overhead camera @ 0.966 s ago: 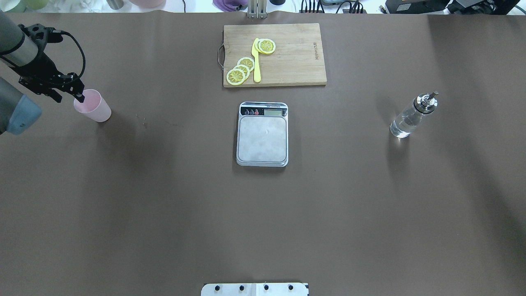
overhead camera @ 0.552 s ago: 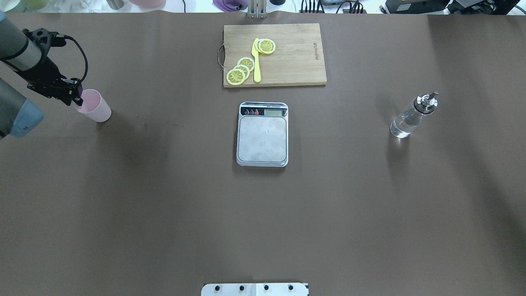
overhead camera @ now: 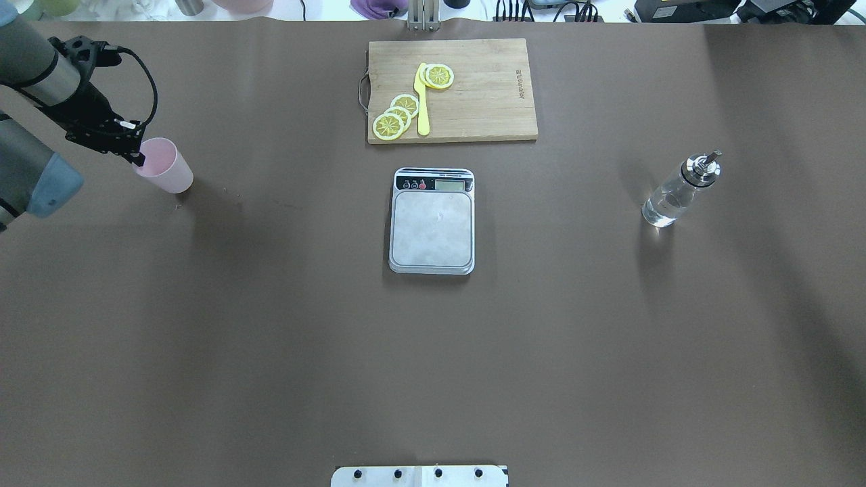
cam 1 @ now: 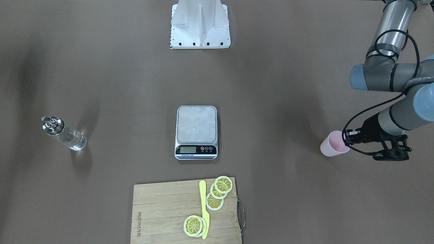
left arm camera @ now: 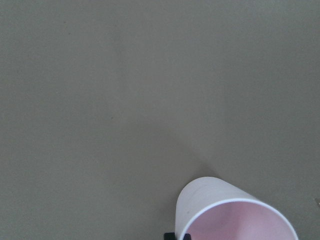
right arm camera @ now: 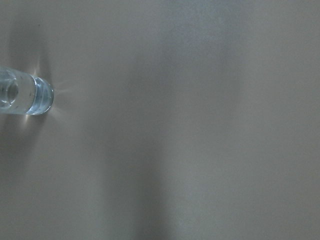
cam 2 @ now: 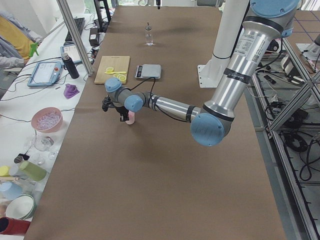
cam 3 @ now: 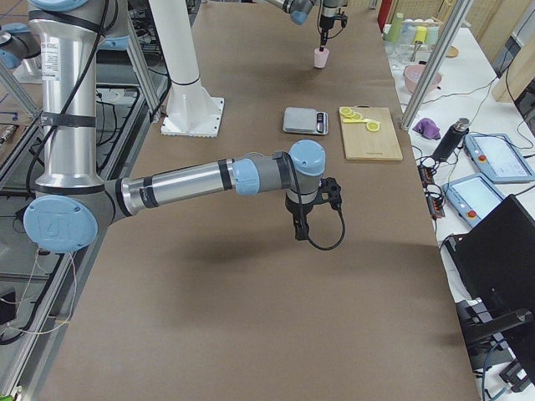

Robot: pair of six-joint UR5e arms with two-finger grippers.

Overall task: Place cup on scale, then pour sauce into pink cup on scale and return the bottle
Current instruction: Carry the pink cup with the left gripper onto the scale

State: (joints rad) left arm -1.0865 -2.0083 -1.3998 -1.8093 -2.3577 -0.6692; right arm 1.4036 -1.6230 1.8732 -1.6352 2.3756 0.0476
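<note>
The pale pink cup (overhead camera: 166, 169) is at the table's far left, upright, with its rim pinched by my left gripper (overhead camera: 139, 157). In the front-facing view the cup (cam 1: 332, 145) hangs from the same gripper (cam 1: 346, 139). The left wrist view shows the cup's rim (left arm camera: 235, 215) at the bottom. The scale (overhead camera: 431, 226) sits at the table's centre with a bare platform. The glass bottle (overhead camera: 676, 193) of clear sauce stands at the right, untouched. My right gripper (cam 3: 299, 230) shows only in the exterior right view, above bare table, and I cannot tell whether it is open or shut.
A wooden cutting board (overhead camera: 480, 101) lies behind the scale, with lemon slices (overhead camera: 396, 115) and a yellow knife (overhead camera: 422, 101) on it. The robot's base plate (overhead camera: 419, 475) is at the near edge. Brown table surface lies between cup, scale and bottle.
The left gripper closed on the cup's rim. Cup and gripper have shifted a little to the right and toward the far edge. Scale and bottle have not moved.
</note>
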